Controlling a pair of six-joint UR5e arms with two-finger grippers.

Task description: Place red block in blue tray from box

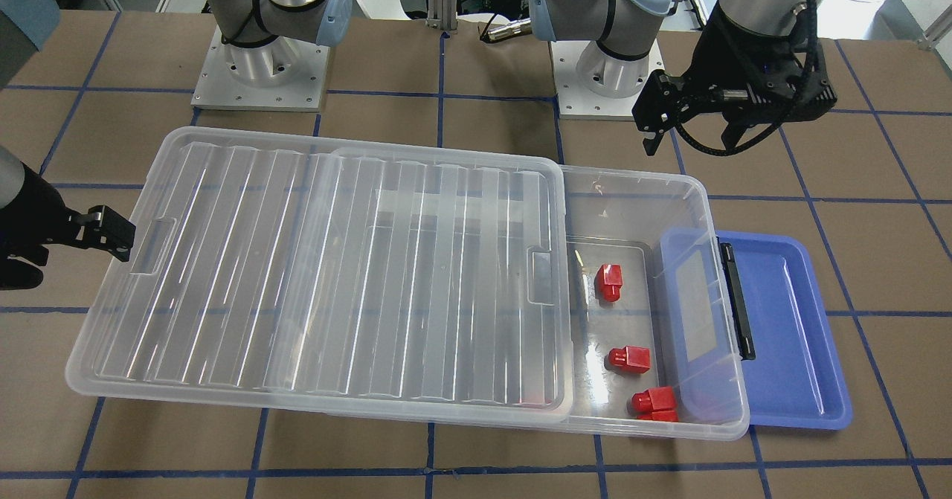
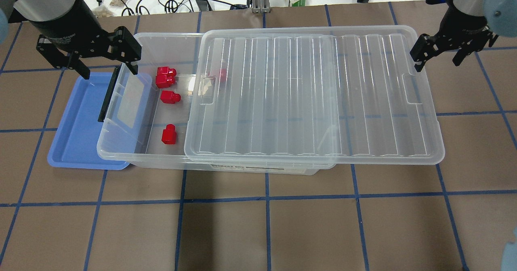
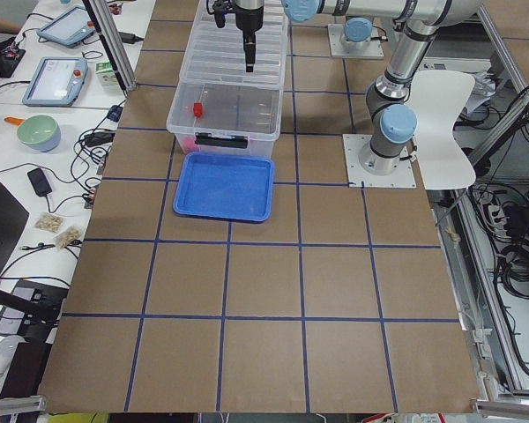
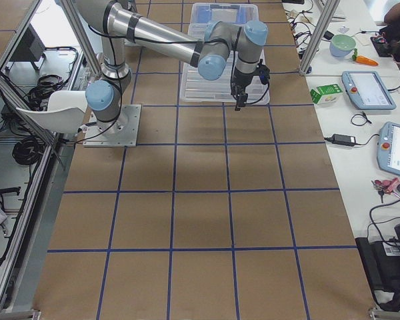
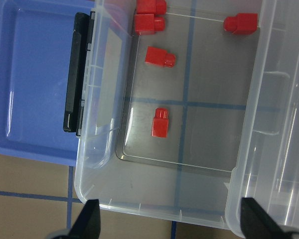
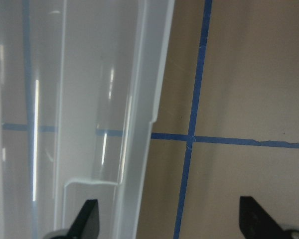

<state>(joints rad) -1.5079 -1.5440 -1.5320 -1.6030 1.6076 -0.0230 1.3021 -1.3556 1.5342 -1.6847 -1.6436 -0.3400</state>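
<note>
Left tool (image 2: 108, 72) spread, empty, over box (image 2: 226, 168) open end. Right tool (image 2: 438, 63) spread beside lid (image 2: 307, 97). Red blocks (image 2: 169, 135) inside box, apparently five. Blue tray (image 2: 72, 133) adjacent on desk (image 2: 282, 222).

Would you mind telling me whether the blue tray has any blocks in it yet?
Empty: the blue tray shows only its bare floor, and the red blocks in view all lie inside the clear box.
</note>
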